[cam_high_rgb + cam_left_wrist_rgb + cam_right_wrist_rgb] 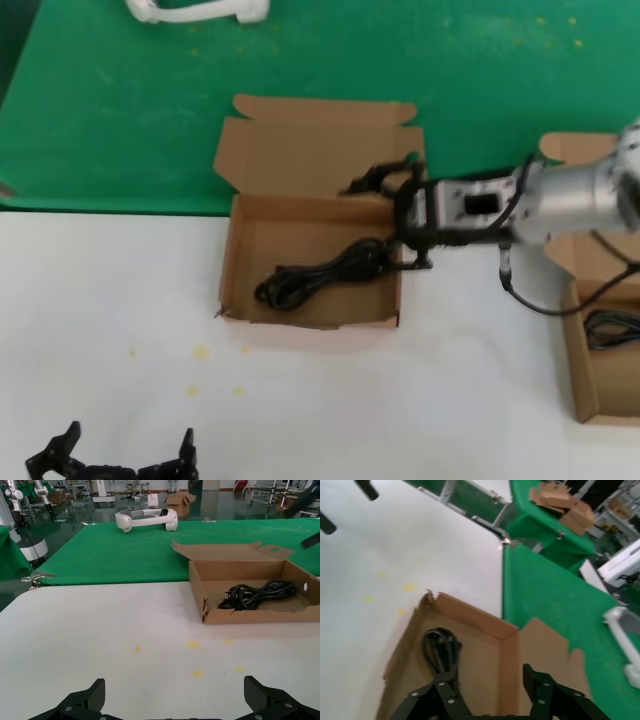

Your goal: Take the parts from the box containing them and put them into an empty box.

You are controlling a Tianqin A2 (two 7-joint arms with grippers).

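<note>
We see a white surface (120,300) meeting a green cloth (120,110), with two cardboard boxes on it. The middle box (240,270), its lid folded back onto the green, now holds one coiled black cable (320,272) lying along its floor; this looks like the receiving box, since a small hole shows in its side wall in the left wrist view. The source box (582,370) sits at the robot's right edge with another cable bundle (612,328) inside. The right pincer (392,222) reaches over the middle box, jaws partly open and still opening, one above the cable's end and one by the back wall, gripping nothing; we judge the cable is released. The left pincer (125,455) is held still above the near surface, open and empty.
</note>
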